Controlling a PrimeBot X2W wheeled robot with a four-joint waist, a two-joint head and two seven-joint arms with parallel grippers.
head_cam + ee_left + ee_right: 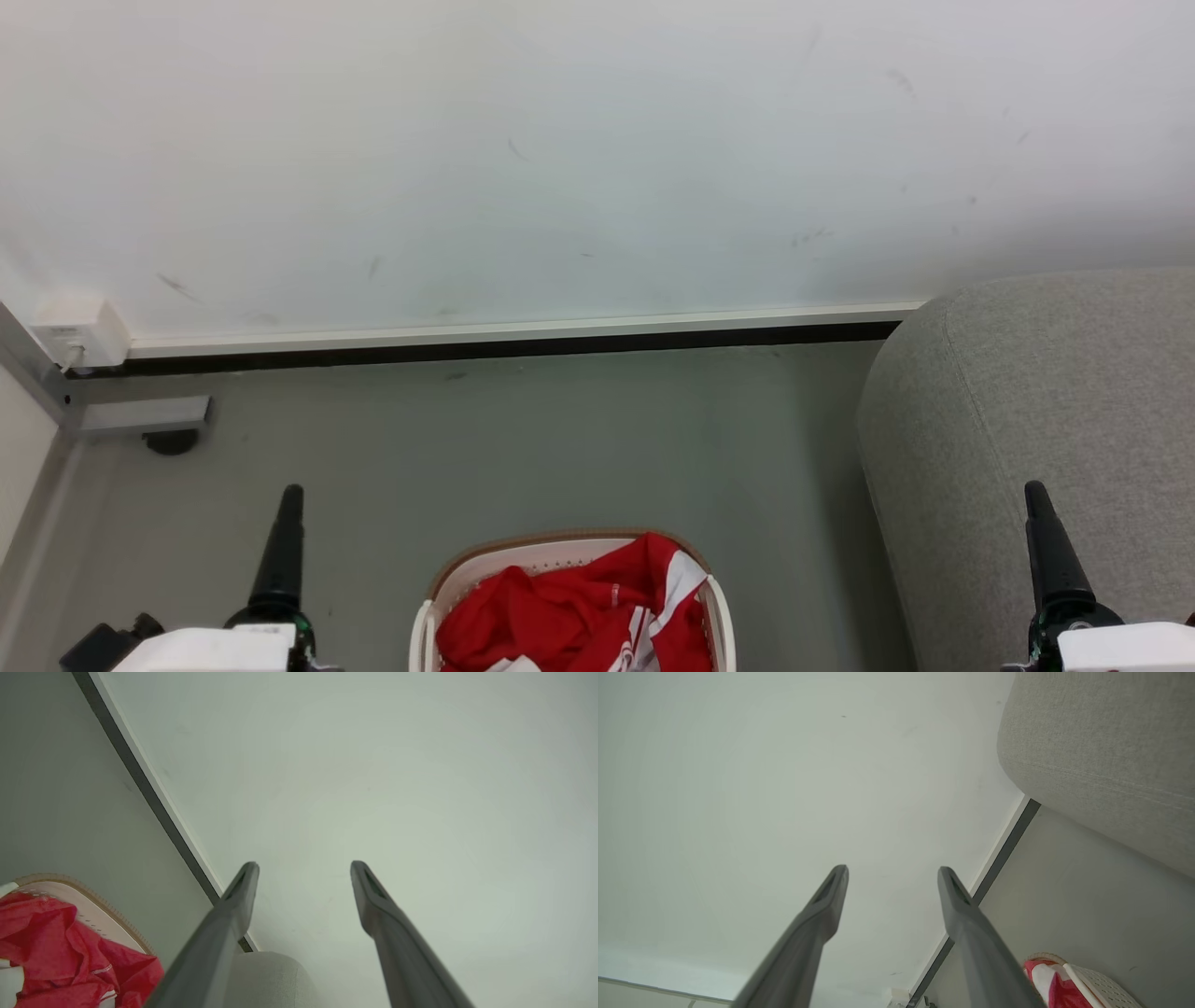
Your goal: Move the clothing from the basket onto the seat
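Two grippers, both spread wide and empty: left gripper, right gripper. Red clothing lies in the basket, near the grey seat.

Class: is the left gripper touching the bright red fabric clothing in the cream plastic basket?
Apart: head view shows grey floor between left gripper and red clothing.

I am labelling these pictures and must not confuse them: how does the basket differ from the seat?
The basket is cream-white perforated plastic with a brown rim; the seat is light grey fabric with a stitched seam. The basket is small; the seat is far bigger. The basket holds the red and white clothing; the seat's visible part bears none. Both stand on the grey floor and have rounded shapes.
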